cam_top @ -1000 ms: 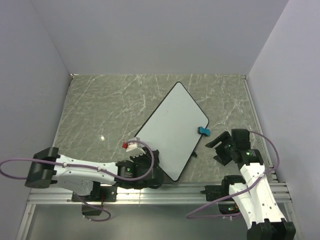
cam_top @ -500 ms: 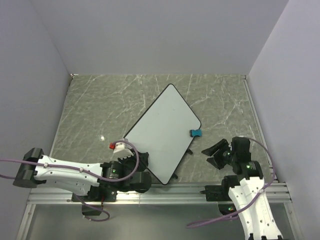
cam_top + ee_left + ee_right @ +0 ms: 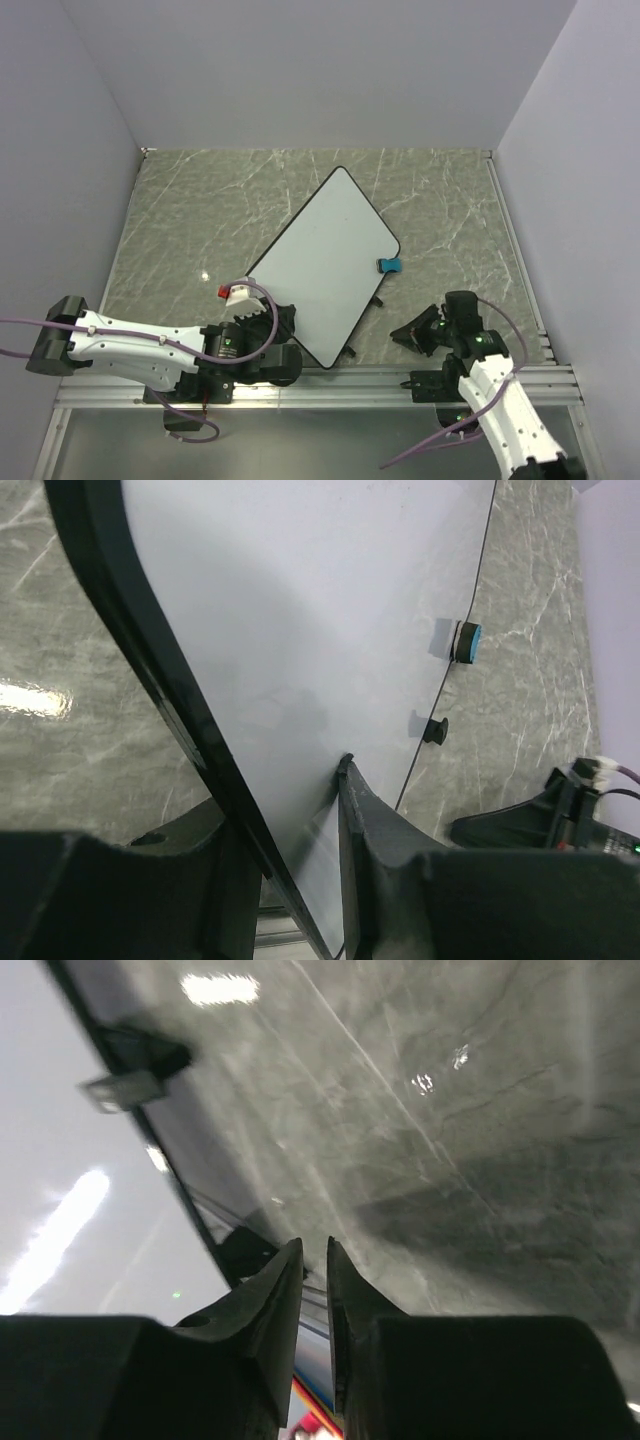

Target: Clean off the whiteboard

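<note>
Claw of the left arm (image 3: pixel 280 320) is clamped on the near left edge of the whiteboard (image 3: pixel 322 258). In the left wrist view one finger (image 3: pixel 362 825) is pressed on the white face, and the black rim is seen passing between the two fingers. The right claw (image 3: pixel 400 334) is closed with nothing held. Its tips are seen almost together in the right wrist view, with only a thin slit left between them. It is held low over the surface (image 3: pixel 190 220), just to the right of the board's near corner and apart from it.

The surface is grey with pale marble veins, and it is enclosed by plain light walls on the left, far and right sides.

The whiteboard is placed slantwise near the middle of the surface, with one corner pointed to the far side and another to the near edge. Its face is seen as plain white, with no marks that can be made out. The gripped edge is raised off the surface.

A small blue eraser (image 3: pixel 389 265) is found against the right edge of the board. Two small black feet (image 3: pixel 377 300) are seen projecting from that same edge, nearer than the eraser.
</note>
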Robot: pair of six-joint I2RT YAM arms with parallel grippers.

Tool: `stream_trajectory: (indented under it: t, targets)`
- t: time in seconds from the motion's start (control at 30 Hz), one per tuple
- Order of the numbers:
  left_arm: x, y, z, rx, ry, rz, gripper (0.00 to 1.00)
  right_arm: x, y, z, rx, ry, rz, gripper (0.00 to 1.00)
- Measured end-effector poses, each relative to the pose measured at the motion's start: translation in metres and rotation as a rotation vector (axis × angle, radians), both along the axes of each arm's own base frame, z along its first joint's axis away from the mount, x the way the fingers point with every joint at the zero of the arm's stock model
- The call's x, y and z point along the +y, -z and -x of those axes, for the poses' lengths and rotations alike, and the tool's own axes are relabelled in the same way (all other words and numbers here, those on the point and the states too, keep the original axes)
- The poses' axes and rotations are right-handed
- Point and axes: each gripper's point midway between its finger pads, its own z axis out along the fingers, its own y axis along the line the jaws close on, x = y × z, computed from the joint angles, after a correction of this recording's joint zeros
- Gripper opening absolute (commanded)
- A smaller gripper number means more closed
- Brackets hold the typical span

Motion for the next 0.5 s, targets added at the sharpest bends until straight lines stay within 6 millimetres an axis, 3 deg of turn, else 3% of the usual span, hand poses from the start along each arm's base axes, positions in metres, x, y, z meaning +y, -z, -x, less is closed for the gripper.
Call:
stream_trajectory:
  t: [0.17, 0.27, 0.37, 0.5]
  targets:
    - [0.000, 0.000, 0.000, 0.000, 0.001, 0.001, 0.00, 0.020, 0.008, 0.010, 0.068, -0.096, -0.003, 0.21]
    - [0.000, 0.000, 0.000, 0.000, 0.001, 0.002, 0.00, 0.024, 0.009, 0.002, 0.040, -0.070, -0.024, 0.15]
    - [0.000, 0.000, 0.000, 0.000, 0.001, 0.002, 0.00, 0.025, 0.009, -0.004, 0.018, -0.033, -0.046, 0.01]
    - [0.000, 0.000, 0.000, 0.000, 0.001, 0.001, 0.00, 0.026, 0.008, -0.016, -0.016, 0.018, -0.066, 0.00]
